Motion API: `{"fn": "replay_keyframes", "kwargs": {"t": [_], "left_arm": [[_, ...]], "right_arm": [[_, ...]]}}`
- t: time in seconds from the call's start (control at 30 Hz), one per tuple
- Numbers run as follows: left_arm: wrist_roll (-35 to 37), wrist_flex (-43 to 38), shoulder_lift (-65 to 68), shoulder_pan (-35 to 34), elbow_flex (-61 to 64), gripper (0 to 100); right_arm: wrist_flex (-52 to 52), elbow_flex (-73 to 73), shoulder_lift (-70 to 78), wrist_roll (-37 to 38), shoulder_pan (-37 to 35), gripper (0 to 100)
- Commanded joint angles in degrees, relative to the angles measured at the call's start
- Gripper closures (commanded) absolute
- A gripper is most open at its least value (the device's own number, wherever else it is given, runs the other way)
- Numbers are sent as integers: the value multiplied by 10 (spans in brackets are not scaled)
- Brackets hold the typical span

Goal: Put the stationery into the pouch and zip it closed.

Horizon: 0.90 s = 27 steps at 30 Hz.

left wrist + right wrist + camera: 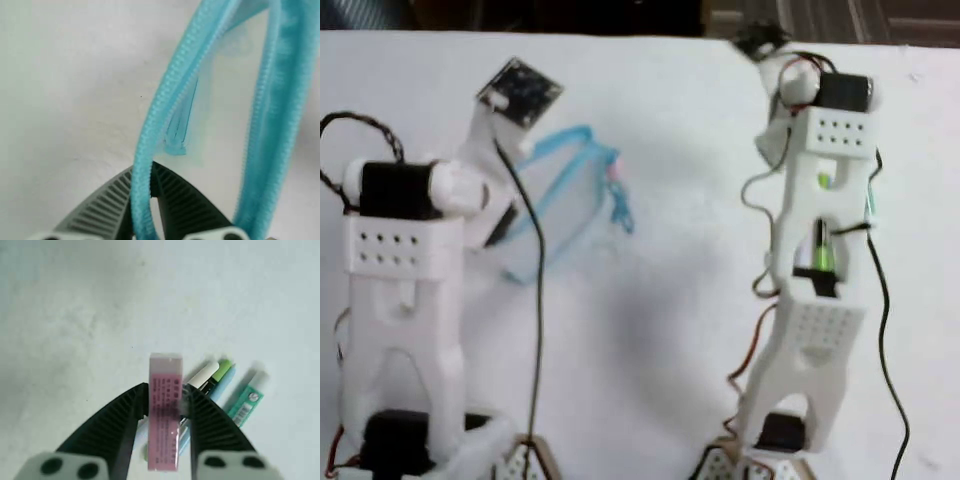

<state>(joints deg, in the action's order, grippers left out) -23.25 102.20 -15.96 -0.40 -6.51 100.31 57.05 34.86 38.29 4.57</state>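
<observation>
A clear pouch with a light-blue zipper edge is held up at the left above the white table, its mouth open. My left gripper is shut on the pouch's blue zipper edge. At the right my right gripper is shut on a pink eraser, held above the table. Under it lie several pens and a green-labelled stick. In the high view a green pen peeks through the right arm.
The white table has open room between the two arms. Cables hang beside both arms, one black cable running down past the pouch. The table's far edge meets a dark background.
</observation>
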Motion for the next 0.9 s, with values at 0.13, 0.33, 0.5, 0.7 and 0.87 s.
{"fn": "replay_keyframes", "kwargs": {"t": [0.13,0.33,0.5,0.7,0.87], "left_arm": [[-43,-18,35,0,22,978],[-91,-16,74,6,18,978],[-89,-15,116,7,17,978],[-86,-14,116,6,17,978],[-68,-16,116,6,17,978]], "right_arm": [[10,-5,-19,-74,13,964],[8,-23,29,-76,8,873],[-17,-23,80,-49,3,803],[14,-30,77,-39,-12,823],[14,-78,-2,-432,-42,827]]}}
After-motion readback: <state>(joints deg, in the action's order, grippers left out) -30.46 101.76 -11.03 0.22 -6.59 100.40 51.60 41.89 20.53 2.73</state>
